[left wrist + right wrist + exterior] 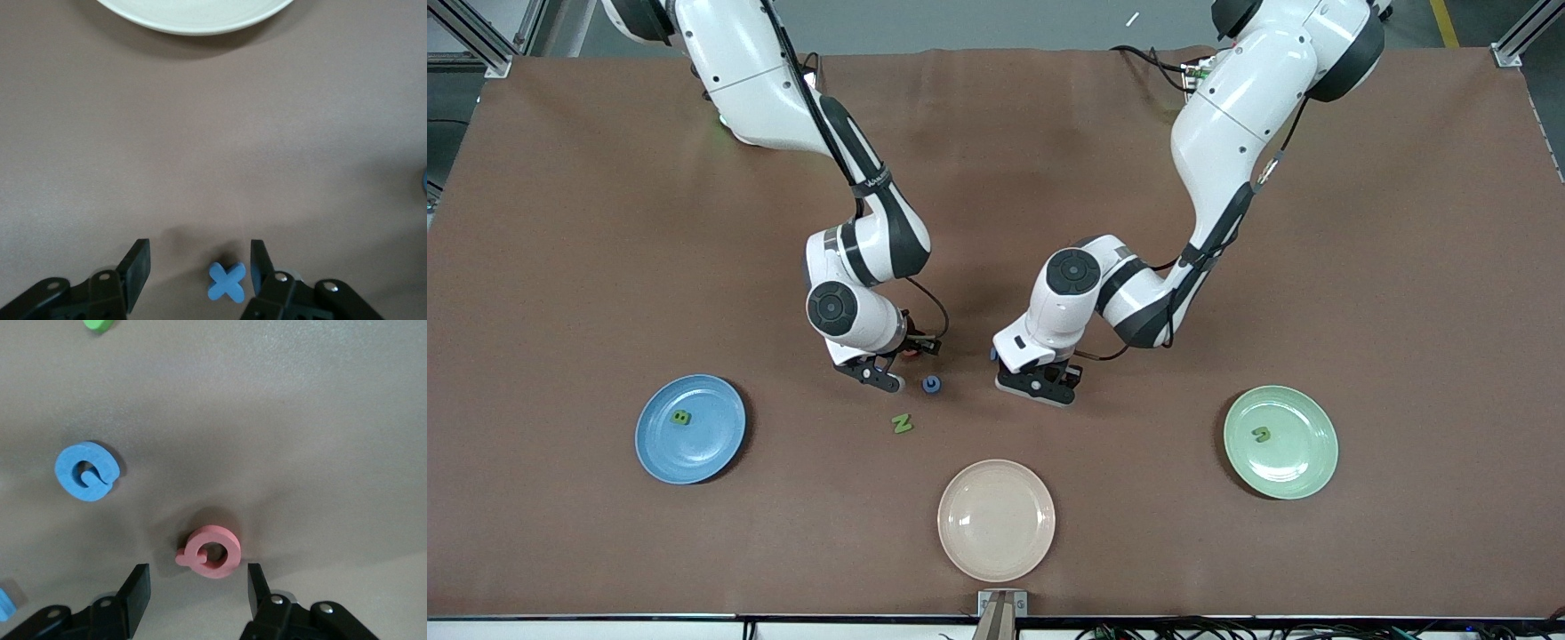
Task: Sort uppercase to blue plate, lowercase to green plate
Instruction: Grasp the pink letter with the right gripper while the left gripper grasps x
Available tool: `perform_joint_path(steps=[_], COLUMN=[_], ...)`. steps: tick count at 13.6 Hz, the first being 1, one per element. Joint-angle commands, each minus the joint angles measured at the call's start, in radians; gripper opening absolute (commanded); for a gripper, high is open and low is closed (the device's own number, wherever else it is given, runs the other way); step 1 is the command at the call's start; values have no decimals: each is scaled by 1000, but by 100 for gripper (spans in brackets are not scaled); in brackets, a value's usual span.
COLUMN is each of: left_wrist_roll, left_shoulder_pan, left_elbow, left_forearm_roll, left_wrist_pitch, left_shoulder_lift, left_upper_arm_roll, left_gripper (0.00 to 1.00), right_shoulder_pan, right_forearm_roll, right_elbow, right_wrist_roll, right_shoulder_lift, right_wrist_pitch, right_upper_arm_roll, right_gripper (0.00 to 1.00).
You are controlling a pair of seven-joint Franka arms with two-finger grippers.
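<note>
My left gripper (pixel 200 270) is low over the table, open, and a blue lowercase x (pixel 227 282) lies flat between its fingers, close to one of them. My right gripper (pixel 199 587) is open too, and a pinkish-red uppercase Q (pixel 210 551) lies just ahead of its fingertips. A blue G (pixel 932 385) sits between the two grippers (pixel 882 378) (pixel 1045 389), and a green N (pixel 903 423) lies nearer the front camera. The blue plate (pixel 711 444) at the right arm's end holds a green B (pixel 681 416). One green lowercase letter (pixel 1261 434) lies on the green plate (pixel 1303 453) at the left arm's end.
A beige plate (pixel 996 520) sits near the table's front edge, between the two coloured plates, with nothing on it. Another small blue piece (pixel 3 603) shows at the edge of the right wrist view. Brown table cloth lies bare around the letters.
</note>
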Motion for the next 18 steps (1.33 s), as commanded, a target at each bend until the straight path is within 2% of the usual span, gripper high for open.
perform_joint_path(steps=[1, 5, 7, 12, 14, 16, 18], left_wrist_roll=[12, 9, 10, 10, 10, 0, -2], left_shoulder_pan=[-25, -46, -46, -40, -39, -39, -40], left_elbow=[17, 5, 3, 3, 3, -1, -17], left_forearm_roll=[19, 19, 19, 19, 17, 17, 17], left_wrist_pitch=[7, 7, 7, 6, 6, 6, 6], left_shoulder_lift=[12, 15, 15, 15, 18, 18, 15], left_upper_arm_roll=[12, 13, 15, 16, 18, 18, 18], left_gripper=[63, 56, 55, 55, 53, 49, 45], right_shoulder_pan=[12, 11, 11, 9, -1, -23, -63], right_forearm_roll=[16, 7, 7, 5, 5, -2, -35], right_elbow=[-28, -29, -28, -28, -20, 1, 56], right_wrist_roll=[5, 2, 1, -2, -5, -25, -94], right_shoulder_lift=[-7, 4, 6, 6, 1, -5, -7], right_wrist_pitch=[31, 40, 40, 37, 26, 18, -75], right_upper_arm_roll=[-6, -8, -8, -8, -9, -31, -78], right_gripper=[67, 61, 53, 24, 19, 15, 13])
